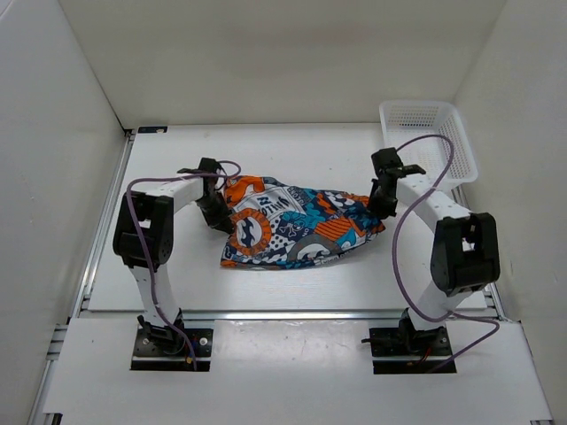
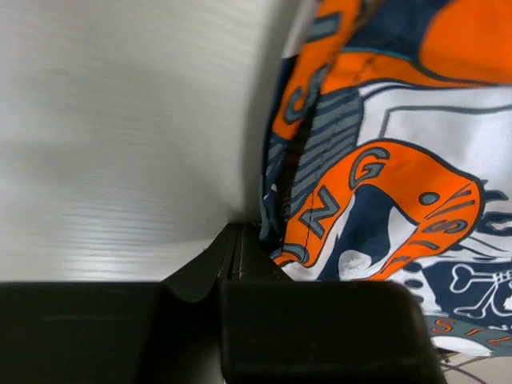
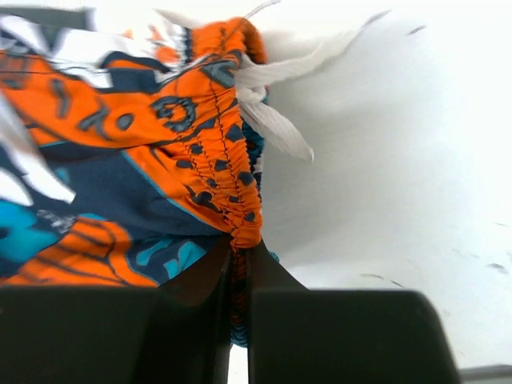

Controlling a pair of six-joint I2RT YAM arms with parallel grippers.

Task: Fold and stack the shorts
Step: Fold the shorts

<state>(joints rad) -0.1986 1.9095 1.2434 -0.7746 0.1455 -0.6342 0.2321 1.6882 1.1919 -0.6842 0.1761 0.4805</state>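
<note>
As both arms reach in from the near edge of the desk [image 1: 292, 288], the shorts [image 1: 297, 226] lie bunched mid-desk between them. The left gripper [image 1: 217, 217] is pinched tight on the cloth's left edge; the right gripper [image 1: 383, 208] is clamped on the elastic waistband at the right. This is probably the spreading step before the first fold. Next they need an even pull apart, then to lay it flat. The white basket [image 1: 430, 133] sits far right.

The shorts [image 2: 448, 128] carry printed letters: grey "N" and "G" on an orange patch [image 2: 392, 208], and another "G" on the orange band [image 2: 308, 100] above that patch.
</note>
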